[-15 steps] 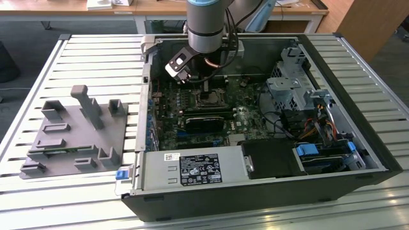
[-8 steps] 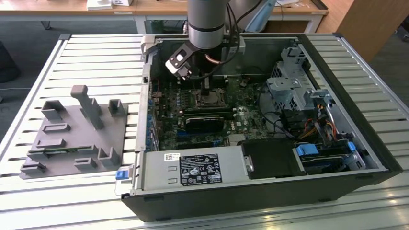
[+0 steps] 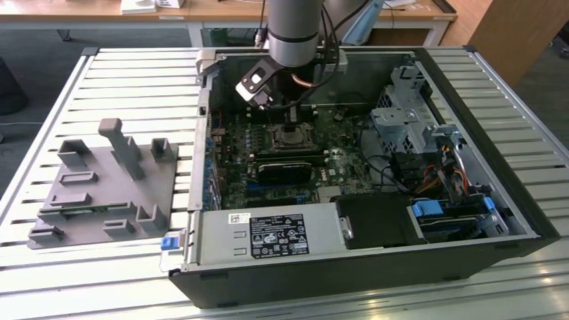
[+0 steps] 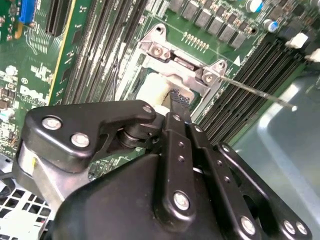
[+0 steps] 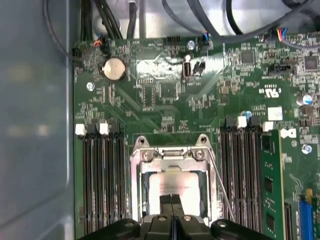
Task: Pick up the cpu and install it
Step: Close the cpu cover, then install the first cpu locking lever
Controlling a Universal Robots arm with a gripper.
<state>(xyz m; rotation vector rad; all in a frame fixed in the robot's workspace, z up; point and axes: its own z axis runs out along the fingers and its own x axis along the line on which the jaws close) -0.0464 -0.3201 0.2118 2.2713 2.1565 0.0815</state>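
Black claw (image 5: pixel 172 199) closest, fingers pressed together, tips right over small silvery-grey square cpu (image 5: pixel 172 183). Lies flat inside metal-framed black socket (image 5: pixel 136 167) on green motherboard (image 5: pixel 165 107), between black memory slots (image 5: pixel 102 180), thin metal lever (image 5: pixel 220 180) alongside. Sits within open black computer case (image 3: pixel 356 283) on slatted metal bench (image 3: pixel 133 67).

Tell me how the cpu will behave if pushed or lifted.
The cpu is a thin flat metal-topped plate, so probably stiff and light. Lying flat in the socket frame, it likely won't slide or tip.
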